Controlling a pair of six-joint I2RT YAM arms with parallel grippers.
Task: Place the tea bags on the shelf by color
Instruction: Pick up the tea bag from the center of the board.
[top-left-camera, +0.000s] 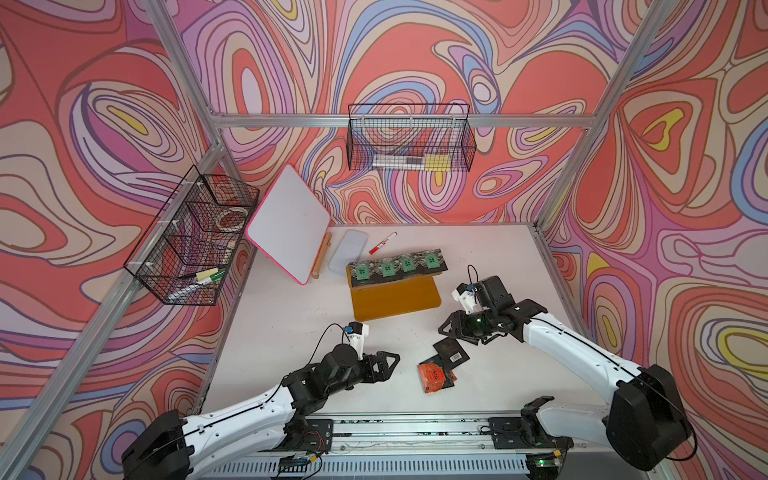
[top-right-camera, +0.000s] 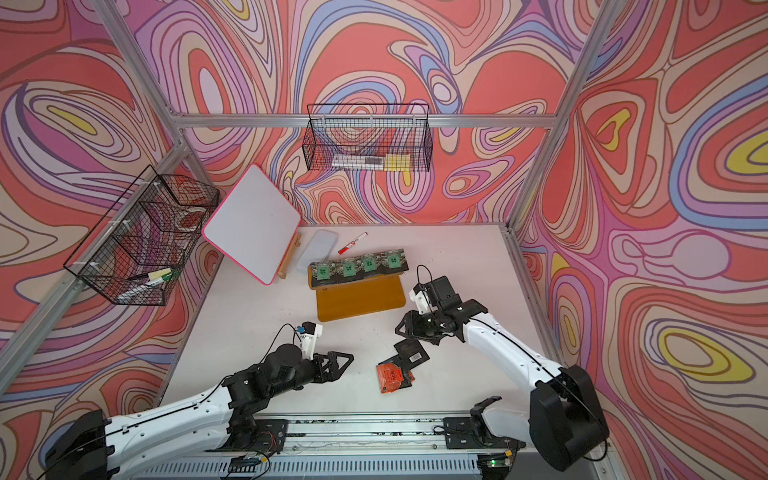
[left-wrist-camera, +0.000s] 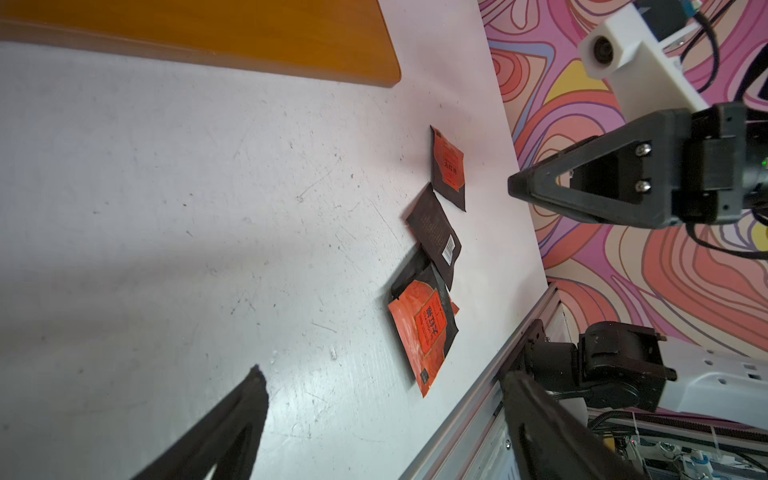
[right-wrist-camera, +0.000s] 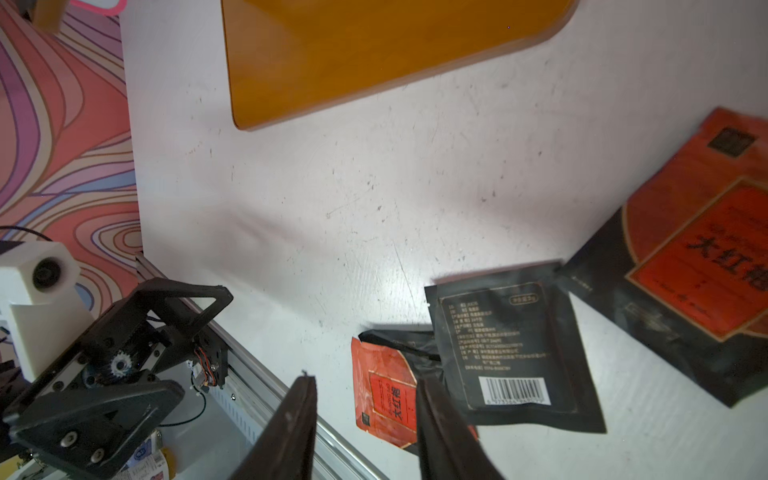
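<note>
Green tea bags (top-left-camera: 397, 264) on shelf (top-left-camera: 395, 301)

Both top views looked down from high at front, whole table (top-left-camera: 291, 316) seen. Wrist views sat low and near, facing table; both shared shelf (left-wrist-camera: 232, 33) edge and orange-red tea bags (right-wrist-camera: 384, 395).
</note>
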